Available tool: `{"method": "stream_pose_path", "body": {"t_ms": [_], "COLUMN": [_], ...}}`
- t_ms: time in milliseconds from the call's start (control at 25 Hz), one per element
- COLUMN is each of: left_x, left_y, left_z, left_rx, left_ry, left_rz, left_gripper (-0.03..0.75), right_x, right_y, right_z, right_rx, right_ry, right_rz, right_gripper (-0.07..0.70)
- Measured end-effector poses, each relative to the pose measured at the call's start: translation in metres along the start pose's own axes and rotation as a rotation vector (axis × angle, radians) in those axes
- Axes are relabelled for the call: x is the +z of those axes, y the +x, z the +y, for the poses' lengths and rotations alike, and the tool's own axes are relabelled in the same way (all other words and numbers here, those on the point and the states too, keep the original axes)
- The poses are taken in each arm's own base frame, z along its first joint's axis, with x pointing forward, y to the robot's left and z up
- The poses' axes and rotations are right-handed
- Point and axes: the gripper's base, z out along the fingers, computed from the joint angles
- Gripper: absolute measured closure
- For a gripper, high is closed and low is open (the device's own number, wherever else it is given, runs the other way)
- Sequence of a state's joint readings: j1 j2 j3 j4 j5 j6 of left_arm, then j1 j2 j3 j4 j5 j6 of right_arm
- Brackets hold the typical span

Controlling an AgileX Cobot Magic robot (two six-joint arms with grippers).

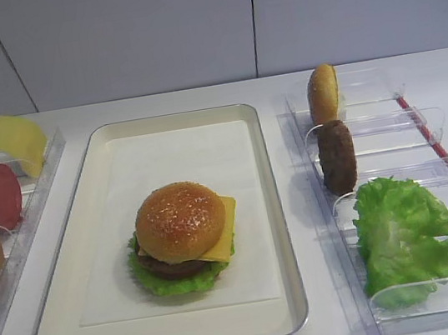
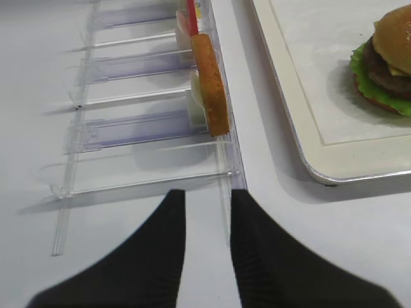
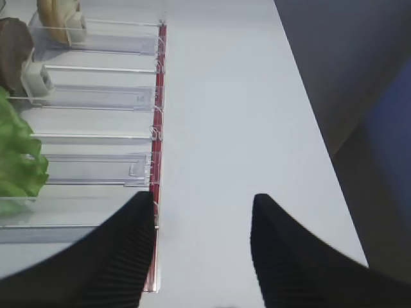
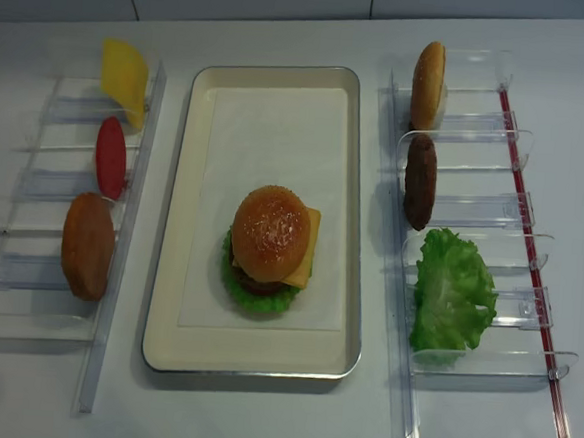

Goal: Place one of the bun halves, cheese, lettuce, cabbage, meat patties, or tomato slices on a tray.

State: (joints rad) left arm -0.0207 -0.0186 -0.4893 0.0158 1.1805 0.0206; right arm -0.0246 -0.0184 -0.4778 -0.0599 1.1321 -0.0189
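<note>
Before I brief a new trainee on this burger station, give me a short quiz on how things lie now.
1. True or false: the sesame bun top crowns the stack on the tray.
2. What lies at the bottom of that stack? A) bottom bun B) tomato C) cheese
3. Fill in: in the right rack, the loose patty stands between the bun half and the ____.

Key: 1 true; 2 A, the stack's bottom bun; 3 lettuce leaf.
</note>
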Motion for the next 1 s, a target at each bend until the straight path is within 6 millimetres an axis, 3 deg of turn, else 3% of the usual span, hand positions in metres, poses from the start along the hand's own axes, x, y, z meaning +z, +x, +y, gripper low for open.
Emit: {"method": "stream_pose_path", "body": {"t_ms": [1000], "left_x": [0.0000], "left_y": [0.0000], "left_z": [0.0000], "left_rx": [0.000], "left_ry": [0.000], "left_rz": [0.000], "left_gripper": [0.545], "right_x": [0.0016], "right_y": [0.0014], "right_z": [0.0004], "right_rx": [0.001], "right_ry": [-0.004], "right_rz": [0.009], "right_gripper": [0.327]}}
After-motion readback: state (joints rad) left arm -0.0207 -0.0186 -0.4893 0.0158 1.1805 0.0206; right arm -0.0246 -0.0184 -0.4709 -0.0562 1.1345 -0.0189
